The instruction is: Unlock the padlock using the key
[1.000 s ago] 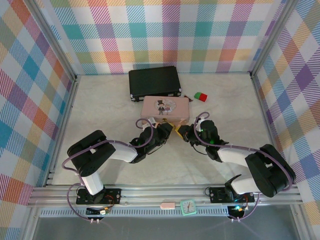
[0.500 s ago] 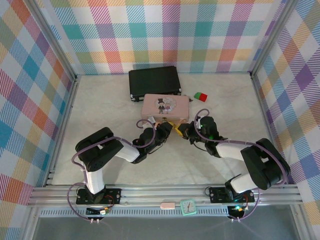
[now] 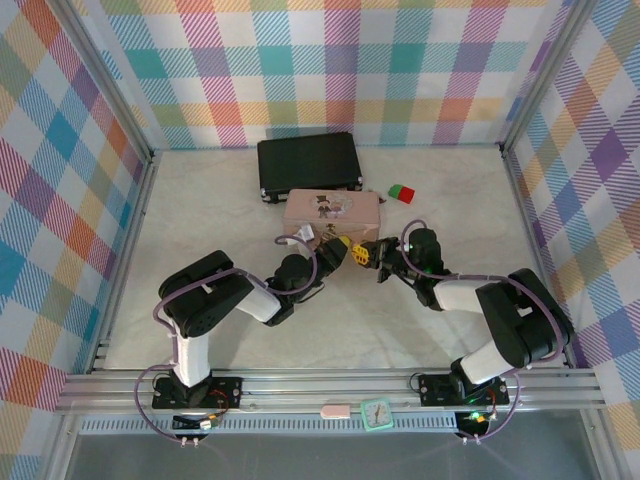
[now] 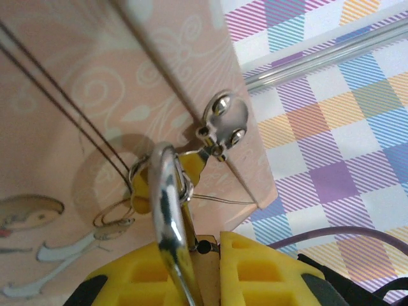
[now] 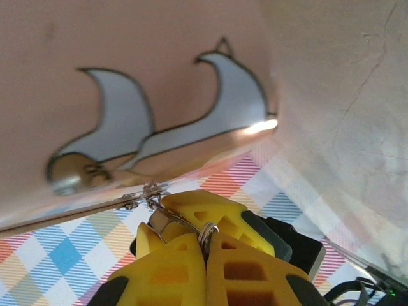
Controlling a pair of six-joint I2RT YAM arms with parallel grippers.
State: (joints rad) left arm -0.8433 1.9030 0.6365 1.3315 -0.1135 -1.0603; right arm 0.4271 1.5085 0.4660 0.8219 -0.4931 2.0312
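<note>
The padlock (image 4: 164,197), pinched in the left pincer (image 4: 203,268) beside the pink box (image 4: 76,83), is risking swivelling off the key (image 5: 206,233) gripped in the right pincer (image 5: 205,268).

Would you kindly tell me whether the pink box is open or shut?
Shut: from above the pink box lies flat-lidded, and the left wrist view shows its lid seam tight at the metal clasp.

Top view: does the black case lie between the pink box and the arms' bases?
No, the black case lies behind the pink box, toward the back wall.
</note>
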